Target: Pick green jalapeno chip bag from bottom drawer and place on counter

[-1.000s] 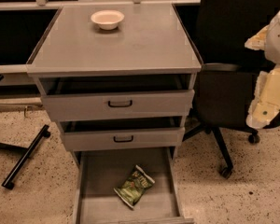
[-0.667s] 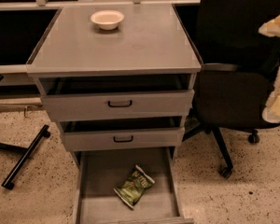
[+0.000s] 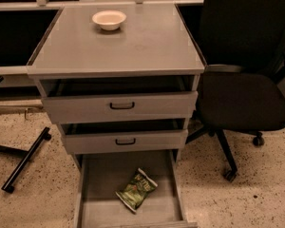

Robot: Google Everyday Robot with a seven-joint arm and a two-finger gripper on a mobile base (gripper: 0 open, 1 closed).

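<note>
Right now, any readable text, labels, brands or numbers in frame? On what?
Small crinkly green chip bag, lying in the open grey metal bottom drawer: pale lettering, too blurred to read.
Cream round bowl, flat grey counter, two upper grey drawers with black handles, black office chair: no text visible.
Gripper: out of frame.

text: pale lettering on green jalapeno chip bag (image 3: 136, 190), not legible | pincer: out of view

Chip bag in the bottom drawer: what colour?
The chip bag is green with pale lettering, best in the camera view; gripper out of frame.
</note>
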